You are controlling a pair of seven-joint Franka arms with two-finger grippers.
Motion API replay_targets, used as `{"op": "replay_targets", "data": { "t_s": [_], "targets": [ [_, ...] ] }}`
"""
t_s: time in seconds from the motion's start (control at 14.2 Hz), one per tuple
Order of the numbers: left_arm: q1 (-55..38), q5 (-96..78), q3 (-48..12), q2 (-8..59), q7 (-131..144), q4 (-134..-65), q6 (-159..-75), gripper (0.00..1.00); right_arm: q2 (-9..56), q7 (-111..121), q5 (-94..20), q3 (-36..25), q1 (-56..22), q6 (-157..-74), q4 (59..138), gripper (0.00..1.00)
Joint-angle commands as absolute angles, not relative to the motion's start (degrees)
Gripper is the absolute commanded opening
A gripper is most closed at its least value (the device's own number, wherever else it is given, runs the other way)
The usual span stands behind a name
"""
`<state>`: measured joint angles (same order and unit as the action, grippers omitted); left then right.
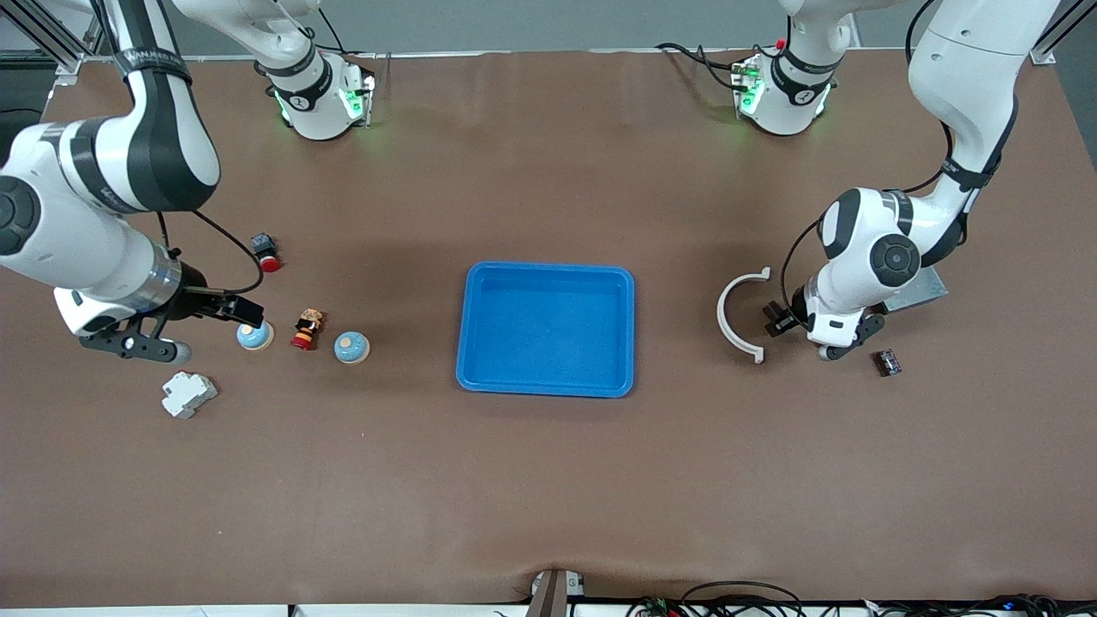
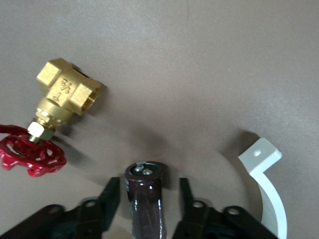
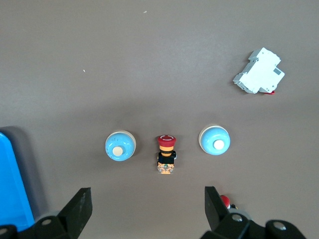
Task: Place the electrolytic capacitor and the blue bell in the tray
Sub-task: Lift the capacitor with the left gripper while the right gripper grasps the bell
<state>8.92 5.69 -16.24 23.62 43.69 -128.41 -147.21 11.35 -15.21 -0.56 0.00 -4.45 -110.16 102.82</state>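
Note:
The electrolytic capacitor [image 2: 144,196], a dark brown cylinder, lies on the table between the fingers of my left gripper [image 2: 149,183]. That gripper is open, with a narrow gap on each side of the capacitor. In the front view the left gripper [image 1: 778,317] is low beside a white curved clip [image 1: 737,313]. Two blue bells [image 1: 254,336] [image 1: 351,347] sit toward the right arm's end. My right gripper [image 1: 242,310] hangs open and empty over the bell that is farther from the tray [image 1: 547,329]. Both bells [image 3: 120,147] [image 3: 214,140] show in the right wrist view.
A red emergency-stop button [image 1: 306,329] stands between the bells. Around them are a white breaker [image 1: 188,394] and a red-capped switch [image 1: 266,253]. A brass valve with a red handwheel [image 2: 67,92] lies close to the capacitor. A grey metal box [image 1: 921,287] and a small dark part [image 1: 887,362] lie by the left arm.

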Motion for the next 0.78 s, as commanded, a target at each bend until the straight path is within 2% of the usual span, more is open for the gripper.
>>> {"op": "replay_targets", "data": {
  "t_s": [0.0,0.35,0.71],
  "targets": [
    [8.8,7.4,-16.3,23.5,45.4,-128.9,-148.4,0.01,13.7,-15.9,-1.7,0.6,-4.9,-110.2,101.1,1.0],
    [8.9,7.5,-16.3,20.8,45.3,-128.9,-147.8,0.0,16.3,-18.4,-6.5,0.5,-6.5,-112.2,101.3,1.0],
    [9.0,7.5,-17.9,16.4,45.4,-125.3,-141.8,0.0,20.6,-21.5,-6.3,0.5,-8.3,-118.0,101.6,1.0]
  ]
}}
